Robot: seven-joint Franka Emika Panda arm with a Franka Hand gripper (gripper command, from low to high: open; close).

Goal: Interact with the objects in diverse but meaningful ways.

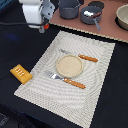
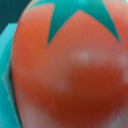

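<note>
My gripper (image 1: 40, 25) hangs high at the exterior view's upper left, above the dark table. A bit of red, the tomato (image 1: 46, 26), shows between its fingers. In the wrist view the red tomato (image 2: 70, 75) with its green star-shaped top fills almost the whole picture, so it sits right at the fingers, and the gripper looks shut on it. The yellow-orange ridged block (image 1: 21, 73) lies on the dark table at the left, beside the placemat. The brown sausage and the white-and-blue bottle are out of view.
A striped placemat (image 1: 45, 60) holds a round tan plate (image 1: 69, 65), an orange-handled knife (image 1: 87, 58) and an orange-handled fork (image 1: 67, 80). Two grey pots (image 1: 91, 14) and a bowl (image 1: 122, 17) stand on the tan board at the back.
</note>
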